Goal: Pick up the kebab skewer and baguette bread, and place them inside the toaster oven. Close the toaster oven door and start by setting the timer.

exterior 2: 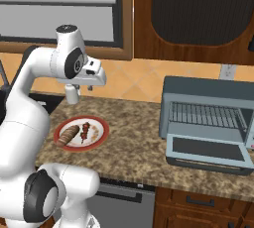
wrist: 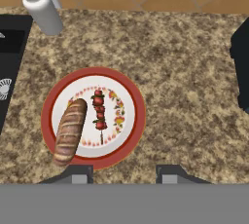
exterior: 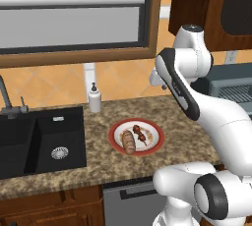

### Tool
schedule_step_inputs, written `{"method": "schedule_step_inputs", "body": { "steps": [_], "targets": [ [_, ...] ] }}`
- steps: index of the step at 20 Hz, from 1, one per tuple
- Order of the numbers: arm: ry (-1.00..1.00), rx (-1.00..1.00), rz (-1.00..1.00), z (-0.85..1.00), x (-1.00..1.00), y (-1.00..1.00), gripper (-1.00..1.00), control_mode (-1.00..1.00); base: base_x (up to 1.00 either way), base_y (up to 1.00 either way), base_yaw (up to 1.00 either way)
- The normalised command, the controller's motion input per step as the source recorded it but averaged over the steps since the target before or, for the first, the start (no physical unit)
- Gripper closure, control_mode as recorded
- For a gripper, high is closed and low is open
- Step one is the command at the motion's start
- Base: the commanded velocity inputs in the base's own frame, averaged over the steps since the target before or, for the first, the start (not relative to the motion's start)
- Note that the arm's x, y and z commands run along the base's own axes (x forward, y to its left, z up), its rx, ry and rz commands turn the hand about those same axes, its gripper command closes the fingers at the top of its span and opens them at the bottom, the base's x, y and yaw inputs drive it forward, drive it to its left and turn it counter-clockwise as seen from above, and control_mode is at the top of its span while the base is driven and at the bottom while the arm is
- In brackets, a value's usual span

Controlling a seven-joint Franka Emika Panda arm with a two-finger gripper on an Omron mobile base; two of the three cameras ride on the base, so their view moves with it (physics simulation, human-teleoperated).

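The gripper [wrist: 124,172] is hovering above the plate [wrist: 131,135], jaws spread wide around nothing. Skewer [wrist: 99,113] and bread [wrist: 69,131] are lying side by side there; descending off-centre risks nudging the bread.

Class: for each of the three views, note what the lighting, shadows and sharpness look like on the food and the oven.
Hand view: the golden-brown scored baguette bread and the thin kebab skewer look sharp, evenly lit, with barely any shadow. Left base view: flat light on the red-rimmed white plate, no glare. Right base view: the boxy blue-grey toaster oven has a dark interior and a glare-free glass door.
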Motion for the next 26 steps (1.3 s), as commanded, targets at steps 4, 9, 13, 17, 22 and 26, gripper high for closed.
{"method": "schedule_step_inputs", "body": {
  "steps": [4, 9, 13, 17, 22, 26],
  "targets": [
    [0.0, 0.0, 0.0, 0.0, 0.0, 0.0, -1.0, 1.0, 0.0, 0.0, 0.0],
    [0.0, 0.0, 0.0, 0.0, 0.0, 0.0, -1.0, 1.0, 0.0, 0.0, 0.0],
    [0.0, 0.0, 0.0, 0.0, 0.0, 0.0, -1.0, 1.0, 0.02, -0.07, 0.0],
    [0.0, 0.0, 0.0, 0.0, 0.0, 0.0, -1.0, 1.0, 0.01, -0.52, 0.0],
    [0.0, 0.0, 0.0, 0.0, 0.0, 0.0, -1.0, 1.0, 0.04, -0.41, 0.0],
    [0.0, 0.0, 0.0, 0.0, 0.0, 0.0, -1.0, 1.0, 0.07, -0.35, 0.0]
  ]
}}
